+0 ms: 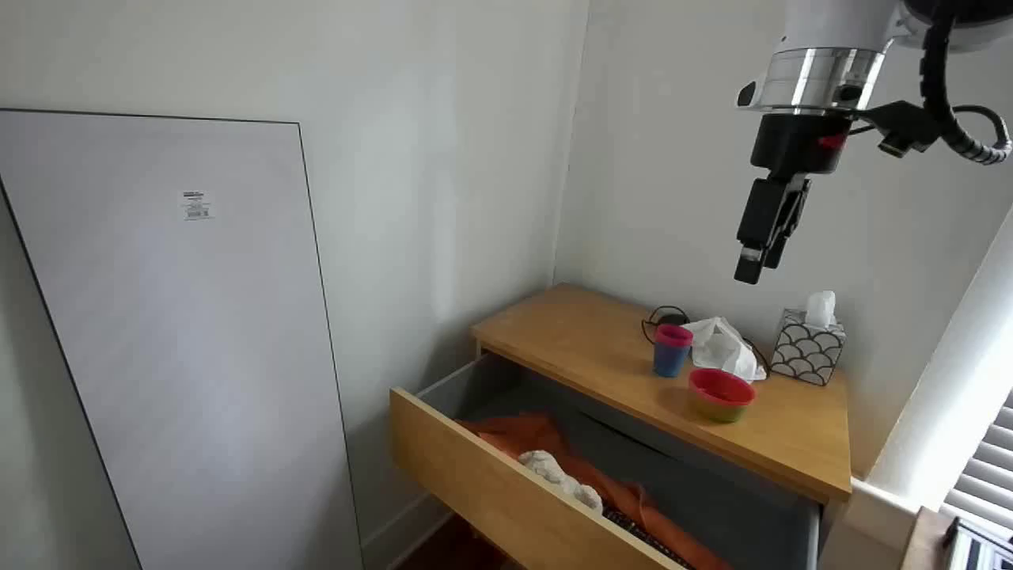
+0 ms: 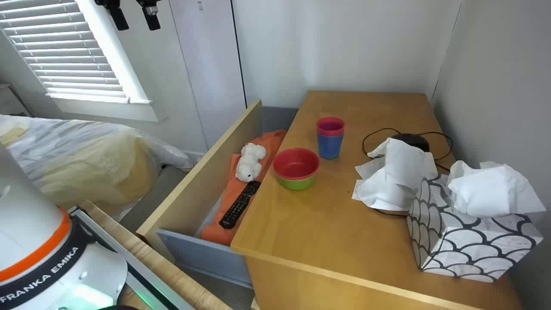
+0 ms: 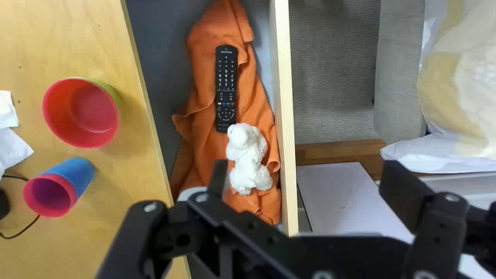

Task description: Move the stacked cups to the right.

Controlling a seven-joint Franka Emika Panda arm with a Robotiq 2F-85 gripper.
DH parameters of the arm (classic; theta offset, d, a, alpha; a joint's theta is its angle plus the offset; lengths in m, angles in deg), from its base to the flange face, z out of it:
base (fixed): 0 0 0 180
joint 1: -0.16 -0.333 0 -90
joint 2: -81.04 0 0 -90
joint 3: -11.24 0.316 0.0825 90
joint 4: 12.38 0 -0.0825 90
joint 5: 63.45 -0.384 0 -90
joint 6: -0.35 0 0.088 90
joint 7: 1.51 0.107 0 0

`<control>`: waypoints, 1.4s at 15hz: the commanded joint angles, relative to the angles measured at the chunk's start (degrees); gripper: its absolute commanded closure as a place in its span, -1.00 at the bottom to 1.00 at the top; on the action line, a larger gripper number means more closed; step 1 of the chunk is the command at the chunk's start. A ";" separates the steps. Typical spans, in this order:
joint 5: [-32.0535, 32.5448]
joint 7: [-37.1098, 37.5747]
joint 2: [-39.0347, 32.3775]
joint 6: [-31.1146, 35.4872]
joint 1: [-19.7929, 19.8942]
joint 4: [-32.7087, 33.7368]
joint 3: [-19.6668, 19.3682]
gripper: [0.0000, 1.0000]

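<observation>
Near the tabletop's [image 2: 297, 232] front edge, cups [image 2: 330, 140] and bowls [image 2: 297, 181] are nested, red innermost; wrist view: gripper [image 3: 310, 183] jaws spread (fingers [image 1: 760, 214] overlapped in an exterior view)!

Wrist view looks down from right at the gripper [image 3: 308, 172], open drawer [image 3: 285, 116] below. In an exterior view it's well back from the gripper, facing the room corner [image 1: 566, 198] behind the dresser [image 1: 574, 324]; in an exterior view it's got the tissue box [image 2: 473, 249] up close and looks along the dresser, gripper barely in frame up top. All three share the drawer and part of the dresser, lower than the gripper.
</observation>
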 commanded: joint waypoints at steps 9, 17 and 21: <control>0.21 -0.41 -0.51 2.05 1.84 -0.61 -2.32 -1.00; 2.29 -3.22 -7.42 12.98 9.77 -4.30 -10.61 -1.00; 7.38 -4.88 -15.29 21.13 12.17 -3.05 -11.13 -1.00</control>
